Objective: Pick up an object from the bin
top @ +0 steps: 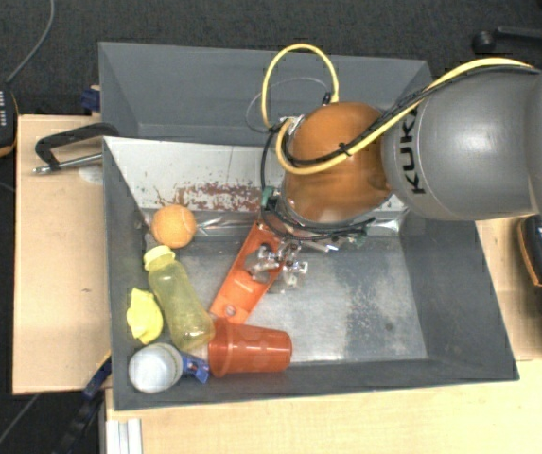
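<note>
The grey arm and its orange wrist cover rise nearest the lens, hiding the bin's wall at 2 o'clock. Below them the hand sits over the top end of a flat orange piece near the centre, which slants toward 7 o'clock, where a red cup lies. This looks like the approach stage; closing and lifting would come next. Whether the hand is wide or narrow cannot be told.

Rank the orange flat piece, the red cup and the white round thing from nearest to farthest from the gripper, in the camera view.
1. orange flat piece: right at the gripper, mid-bin.
2. red cup: on its side, lower in the view.
3. white round thing: lower-left corner.
</note>
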Available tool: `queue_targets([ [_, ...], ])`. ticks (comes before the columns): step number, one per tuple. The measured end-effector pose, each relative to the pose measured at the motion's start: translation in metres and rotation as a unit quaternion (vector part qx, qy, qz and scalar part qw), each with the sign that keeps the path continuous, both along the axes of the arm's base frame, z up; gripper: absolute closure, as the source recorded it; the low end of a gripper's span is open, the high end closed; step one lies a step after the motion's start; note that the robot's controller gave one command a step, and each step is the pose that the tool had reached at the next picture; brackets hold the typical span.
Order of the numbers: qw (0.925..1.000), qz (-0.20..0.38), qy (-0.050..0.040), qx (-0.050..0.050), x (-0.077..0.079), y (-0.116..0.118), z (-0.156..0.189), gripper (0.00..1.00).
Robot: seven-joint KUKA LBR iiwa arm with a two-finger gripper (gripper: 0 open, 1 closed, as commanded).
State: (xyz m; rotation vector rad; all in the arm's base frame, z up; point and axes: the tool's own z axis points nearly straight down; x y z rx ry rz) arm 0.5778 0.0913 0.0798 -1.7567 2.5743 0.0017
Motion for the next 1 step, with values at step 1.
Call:
queue_targets([
  [1, 0.9999, -0.011, -0.0008, 0.002, 0.014, 0.0119, 0.0192, 1.0],
])
